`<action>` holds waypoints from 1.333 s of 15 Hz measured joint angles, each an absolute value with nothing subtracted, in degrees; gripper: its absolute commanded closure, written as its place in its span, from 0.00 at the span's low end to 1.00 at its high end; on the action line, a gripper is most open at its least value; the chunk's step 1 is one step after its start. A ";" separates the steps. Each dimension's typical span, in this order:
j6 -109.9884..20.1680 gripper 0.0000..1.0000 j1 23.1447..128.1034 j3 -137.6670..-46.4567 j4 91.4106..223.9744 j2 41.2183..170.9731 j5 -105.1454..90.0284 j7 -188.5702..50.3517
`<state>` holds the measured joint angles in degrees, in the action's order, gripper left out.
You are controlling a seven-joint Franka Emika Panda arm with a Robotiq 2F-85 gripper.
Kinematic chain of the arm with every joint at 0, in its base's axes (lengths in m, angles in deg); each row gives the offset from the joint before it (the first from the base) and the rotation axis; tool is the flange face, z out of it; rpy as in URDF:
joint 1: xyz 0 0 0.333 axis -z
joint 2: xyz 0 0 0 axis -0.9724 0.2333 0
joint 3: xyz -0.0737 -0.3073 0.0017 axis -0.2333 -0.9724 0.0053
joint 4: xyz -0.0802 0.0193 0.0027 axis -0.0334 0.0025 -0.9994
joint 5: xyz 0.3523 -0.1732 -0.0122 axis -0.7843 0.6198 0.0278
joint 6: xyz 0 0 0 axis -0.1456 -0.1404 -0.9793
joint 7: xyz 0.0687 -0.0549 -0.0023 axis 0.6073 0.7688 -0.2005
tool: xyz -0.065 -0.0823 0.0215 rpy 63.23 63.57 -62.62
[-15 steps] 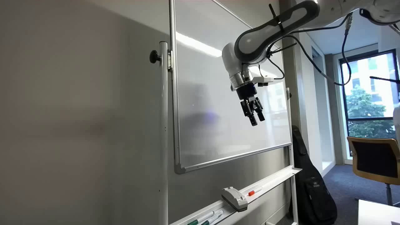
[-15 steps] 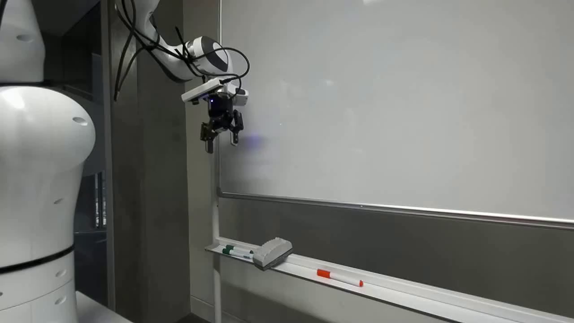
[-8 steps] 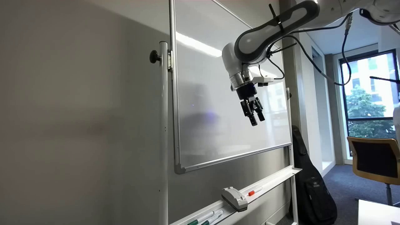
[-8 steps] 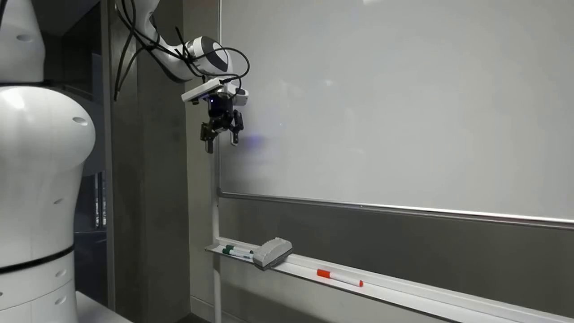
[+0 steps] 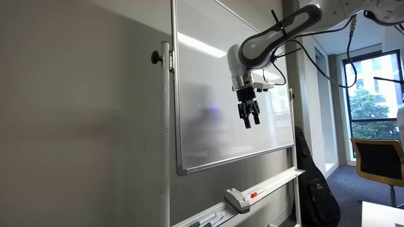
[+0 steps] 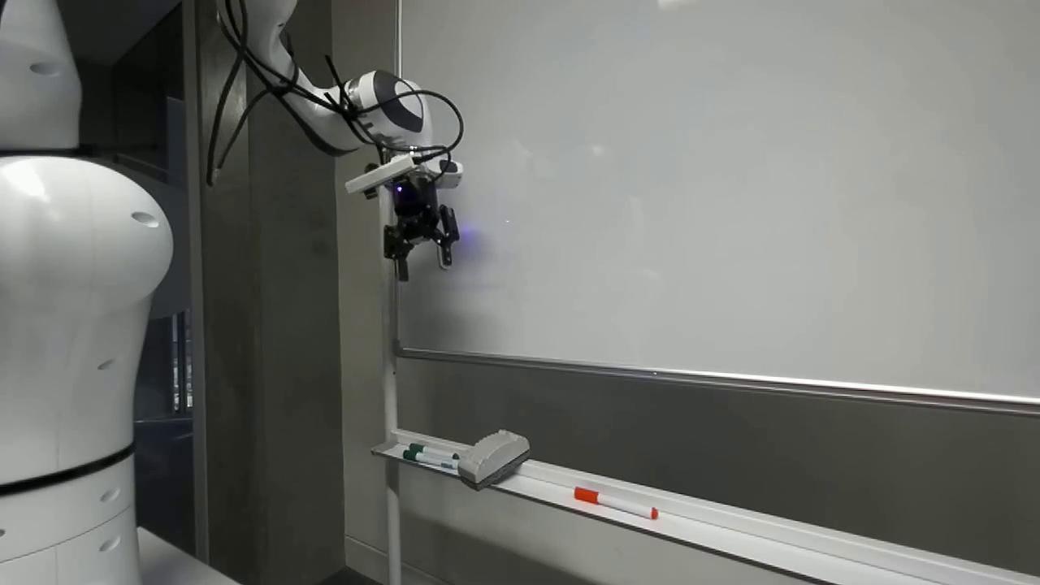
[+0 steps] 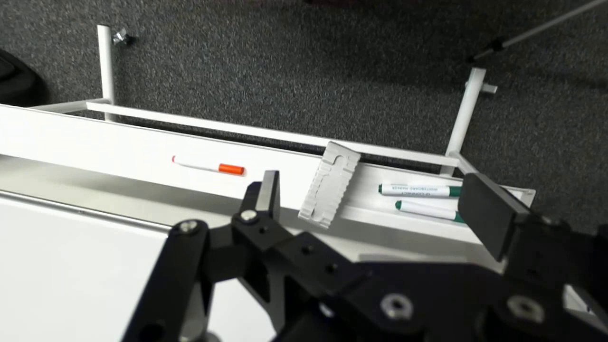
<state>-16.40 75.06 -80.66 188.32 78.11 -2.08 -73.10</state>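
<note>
One gripper [image 6: 423, 266] is hanging from one robot arm [image 5: 281, 34], its two fingers [image 7: 489, 216] pointing downward in front of one whiteboard [image 6: 731, 203]. Beneath the board, one eraser [image 7: 330, 185], one red-capped marker [image 6: 616, 503] and two green-capped markers [image 7: 418, 190] are lying on one tray [image 7: 118, 149]. The eraser is resting slantwise between the red-capped marker and the green pair, one end jutting past the tray's front edge. The red cap is facing the eraser, while the two green caps are facing away from it. In an exterior view, one black instrument bag [image 5: 317, 192] is leaning beside the board's stand, and one chair [image 5: 377, 162] is standing before a window [image 5: 374, 91].

The fingers are standing wide apart, facing each other across a bare gap, with only air between them. In both exterior views the gripper is hanging well above the eraser and the markers, and the whiteboard is lying nearest to it.

In the wrist view, one green-capped marker is showing upside-down print that appears to be reading "WHITEBOARD MARKER" and "Q-CONNECT"; a finger is partly covering its neighbour. A pale label [image 5: 319, 186] on the bag is showing too small to read.
</note>
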 measured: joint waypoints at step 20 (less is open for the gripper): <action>-38.31 0.00 74.99 -85.09 199.74 90.43 -2.53 -74.80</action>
